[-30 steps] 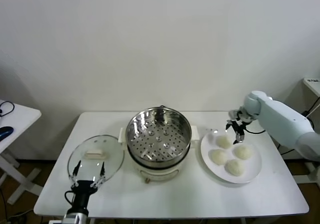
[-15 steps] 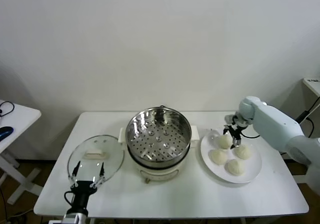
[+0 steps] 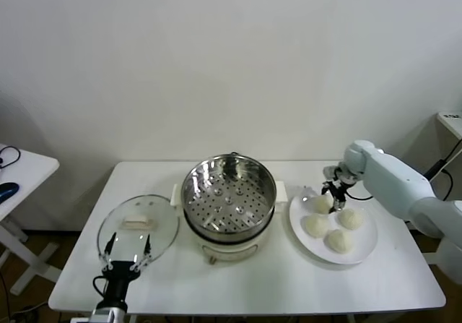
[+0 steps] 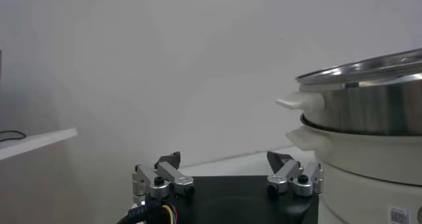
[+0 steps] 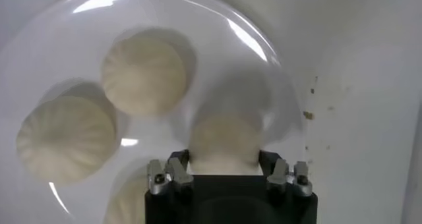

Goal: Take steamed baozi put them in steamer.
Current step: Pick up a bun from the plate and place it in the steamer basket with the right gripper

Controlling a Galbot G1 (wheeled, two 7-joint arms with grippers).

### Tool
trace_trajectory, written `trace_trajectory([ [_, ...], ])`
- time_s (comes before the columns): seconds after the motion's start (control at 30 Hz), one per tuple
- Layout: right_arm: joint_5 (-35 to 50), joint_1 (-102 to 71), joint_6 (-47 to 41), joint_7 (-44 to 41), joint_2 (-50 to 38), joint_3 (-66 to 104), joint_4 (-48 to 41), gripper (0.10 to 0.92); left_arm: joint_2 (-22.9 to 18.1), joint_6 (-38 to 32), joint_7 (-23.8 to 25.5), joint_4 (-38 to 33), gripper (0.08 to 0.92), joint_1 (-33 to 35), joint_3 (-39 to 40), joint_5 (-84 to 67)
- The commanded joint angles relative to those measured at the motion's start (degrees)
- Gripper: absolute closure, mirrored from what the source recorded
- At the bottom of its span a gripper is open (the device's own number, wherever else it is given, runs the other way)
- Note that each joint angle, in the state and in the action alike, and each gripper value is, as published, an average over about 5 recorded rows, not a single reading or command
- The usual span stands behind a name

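Right jaws closed on the first bun

My right gripper [image 3: 333, 196] hangs over the far-left steamed baozi [image 3: 322, 204] on the white plate [image 3: 364, 249], jaws closed on the bun sitting between them, already gripped as far as I can tell. All four buns are on that plate, right of the steamer [image 3: 229, 201], which sits empty mid-surface, so the carry goes left. They look smooth, domed, cream-white, lightly pleated on top, probably soft, so I'd keep the pinch gentle. My left gripper [image 3: 127, 255] idles at the near-left edge by the glass lid [image 3: 137, 225], jaws open, way farther from the buns.
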Motion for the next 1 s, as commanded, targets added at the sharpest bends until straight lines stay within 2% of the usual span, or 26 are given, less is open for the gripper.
trace_trajectory([
  [0.03, -1.19, -0.19, 0.85, 0.08, 0.67, 1.73, -1.27, 0.349, -0.01, 0.07, 0.01, -0.13, 0.177, 0.04, -0.09, 0.0],
  [0.3, 1.19, 3.88, 3.06, -0.4, -0.8, -0.8, 4.42, 0.353, 0.04, 0.13, 0.01, -0.28, 0.177, 0.21, -0.27, -0.02],
  [0.67, 7.82, 25.08, 7.19, -1.85, -7.88, -15.46, 31.88, 0.36, 0.16, 0.05, -0.02, -0.74, 0.177, 0.71, -0.37, 0.2],
  [1.0, 7.34, 40.89, 11.67, -3.15, -3.42, -21.82, 44.54, 0.356, 0.25, 0.29, -0.17, -1.41, 0.177, 1.34, 0.62, 1.35],
])
